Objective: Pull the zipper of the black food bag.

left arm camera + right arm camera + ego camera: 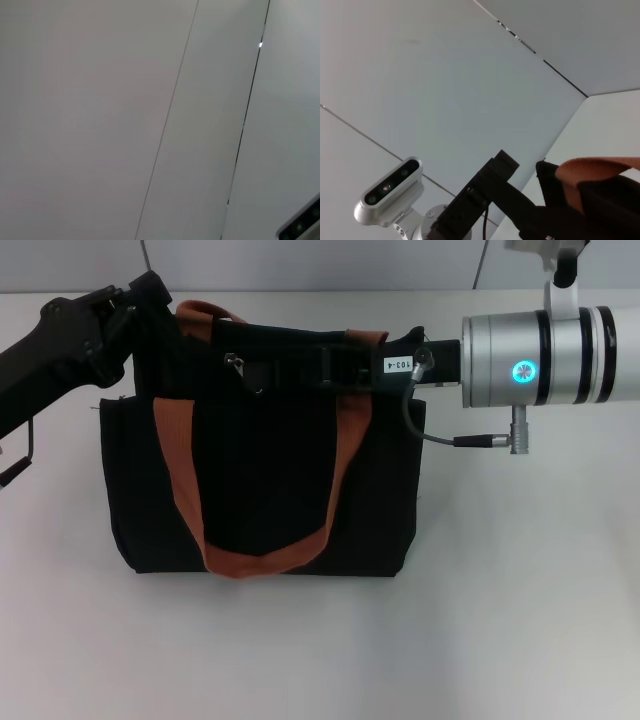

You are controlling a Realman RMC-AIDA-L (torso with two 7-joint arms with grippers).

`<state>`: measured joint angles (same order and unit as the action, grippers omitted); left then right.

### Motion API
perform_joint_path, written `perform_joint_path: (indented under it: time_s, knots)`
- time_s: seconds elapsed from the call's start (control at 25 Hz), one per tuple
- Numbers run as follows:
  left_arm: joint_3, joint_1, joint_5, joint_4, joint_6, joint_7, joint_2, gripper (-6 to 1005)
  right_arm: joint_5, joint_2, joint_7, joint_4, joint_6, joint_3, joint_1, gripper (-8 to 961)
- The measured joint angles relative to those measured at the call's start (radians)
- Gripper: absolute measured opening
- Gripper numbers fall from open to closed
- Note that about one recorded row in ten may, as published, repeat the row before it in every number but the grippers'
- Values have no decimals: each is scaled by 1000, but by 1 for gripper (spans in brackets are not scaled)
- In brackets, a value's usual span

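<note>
The black food bag (260, 480) stands on the white table in the middle of the head view, with rust-orange straps (180, 470) hanging down its front. A small silver zipper pull (235, 362) shows on its top edge, left of centre. My right gripper (255, 368) reaches in from the right along the top of the bag, and its tip is at the pull. My left gripper (155, 300) is against the bag's top left corner. The right wrist view shows that corner (610, 200), an orange strap (600, 167) and the left gripper (520, 205) beside it.
The white table (500, 620) stretches in front of and beside the bag. A grey cable (430, 435) loops below my silver right forearm (540, 345). The left wrist view shows pale wall panels (100, 120) and part of a camera in the bottom right corner.
</note>
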<state>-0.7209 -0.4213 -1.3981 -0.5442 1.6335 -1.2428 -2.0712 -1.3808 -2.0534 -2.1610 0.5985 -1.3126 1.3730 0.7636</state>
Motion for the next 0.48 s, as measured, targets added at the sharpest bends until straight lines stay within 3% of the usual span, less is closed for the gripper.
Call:
perform_joint_path:
  time_s: [0.48]
  knots:
    - [2, 9, 11, 0, -6, 0, 0, 27, -95, 12, -41, 20, -29, -94, -50, -1]
